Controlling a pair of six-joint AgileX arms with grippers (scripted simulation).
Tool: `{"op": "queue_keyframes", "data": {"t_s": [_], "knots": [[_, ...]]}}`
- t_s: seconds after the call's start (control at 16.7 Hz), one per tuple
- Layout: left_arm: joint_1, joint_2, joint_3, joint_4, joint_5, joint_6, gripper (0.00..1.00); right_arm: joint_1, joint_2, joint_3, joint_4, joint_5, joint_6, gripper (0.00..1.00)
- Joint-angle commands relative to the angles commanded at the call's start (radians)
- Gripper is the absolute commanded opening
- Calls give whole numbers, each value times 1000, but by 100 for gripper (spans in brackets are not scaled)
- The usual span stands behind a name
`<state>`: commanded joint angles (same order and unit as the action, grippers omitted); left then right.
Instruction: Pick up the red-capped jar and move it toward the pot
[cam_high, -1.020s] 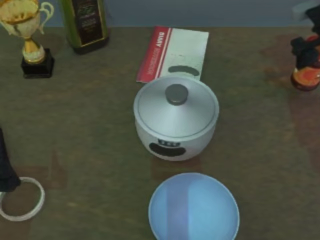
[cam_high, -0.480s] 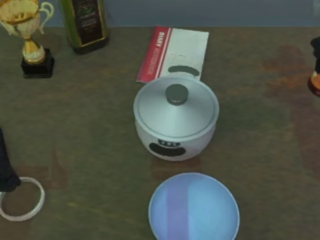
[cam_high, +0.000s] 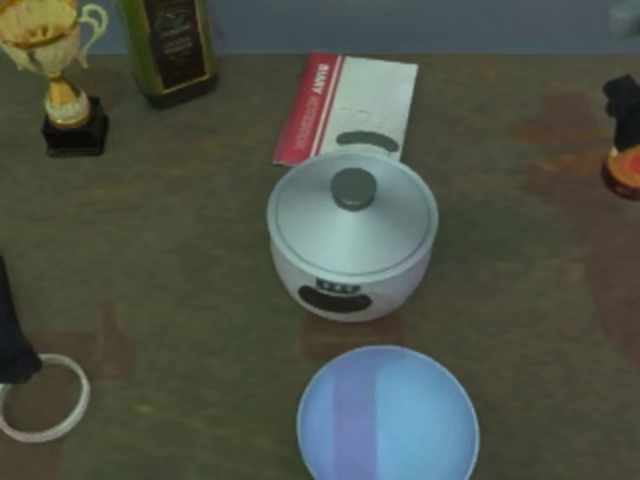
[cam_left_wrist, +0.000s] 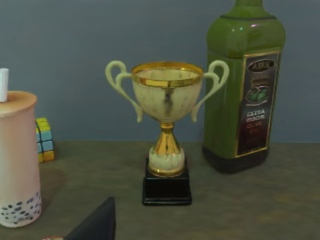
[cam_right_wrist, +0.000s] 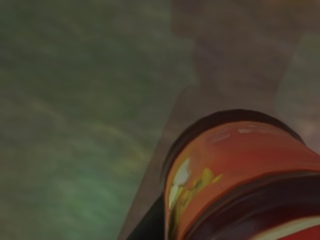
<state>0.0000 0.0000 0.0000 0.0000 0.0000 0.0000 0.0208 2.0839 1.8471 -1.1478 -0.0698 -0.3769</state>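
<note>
Fingers first: your right gripper (cam_high: 624, 110) sits at the far right edge of the desk (cam_high: 180, 270) in the top view, dark over the red-capped jar (cam_high: 622, 172), which is half cut off by the frame. You cannot tell from here whether the fingers are closed on the jar. The pot (cam_high: 351, 232) stands mid-desk, well apart, with bare desk between them, so the way left is open. Watch the pale blue bowl (cam_high: 388, 412) just in front of the pot and the booklet (cam_high: 347, 108) behind it; drift either way and you clip one. Your left arm (cam_high: 12, 330) is parked at the left edge.

Left wrist view shows a trophy (cam_left_wrist: 167, 131) and green bottle (cam_left_wrist: 243, 85), far from your route.

Right wrist view fills with the jar (cam_right_wrist: 235, 175), tilted and close. A loose hold would let it slip or swing into the pot's side.
</note>
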Motion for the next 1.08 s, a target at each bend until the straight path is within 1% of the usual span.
{"op": "queue_keyframes", "data": {"t_s": [0.12,0.42,0.6,0.78,1.08], "knots": [[0,0,0,0,0,0,100,42,-4,-34,29,18,97,0],[0,0,0,0,0,0,100,173,-27,-154,128,79,456,0],[0,0,0,0,0,0,100,244,-43,-220,182,112,617,0],[0,0,0,0,0,0,100,280,-53,-256,210,128,682,0],[0,0,0,0,0,0,100,277,-48,-256,212,125,684,0]]}}
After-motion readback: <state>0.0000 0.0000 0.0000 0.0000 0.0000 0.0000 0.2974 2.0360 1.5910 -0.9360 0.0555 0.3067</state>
